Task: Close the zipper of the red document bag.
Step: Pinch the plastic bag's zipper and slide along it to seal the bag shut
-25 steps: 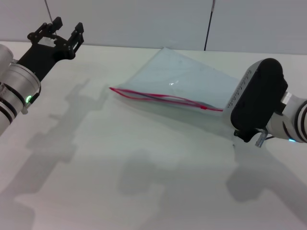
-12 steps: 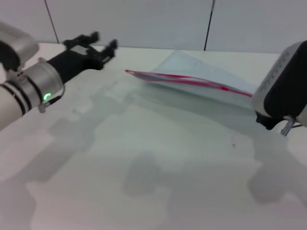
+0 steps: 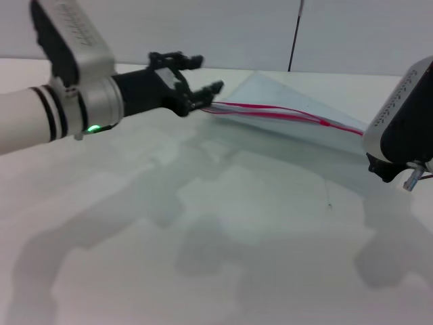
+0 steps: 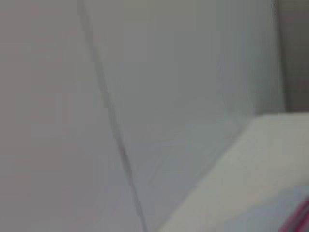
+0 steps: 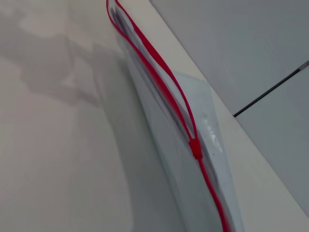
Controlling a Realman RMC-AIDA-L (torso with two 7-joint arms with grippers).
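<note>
The red document bag [image 3: 284, 100] lies with its right end lifted at the back of the white table, a pale translucent pouch. Its zipper [image 3: 270, 113] runs along the near long edge as a red strip. In the right wrist view the zipper [image 5: 159, 92] gapes as two red lines up to the small slider [image 5: 195, 149]; past the slider it is one closed line. My left gripper [image 3: 203, 84] is open, just off the bag's left end, with nothing between its fingers. My right arm [image 3: 400, 128] holds up the bag's right end, its fingers hidden. The left wrist view catches a red bit of zipper [image 4: 301, 217].
The white table [image 3: 223, 230] stretches toward me in front of the bag. A pale panelled wall [image 3: 223, 30] with a dark seam stands right behind the table's far edge.
My left arm has swung in from the far left, and its gripper has gone from well away to the bag's left end. The right arm has shifted slightly right.
</note>
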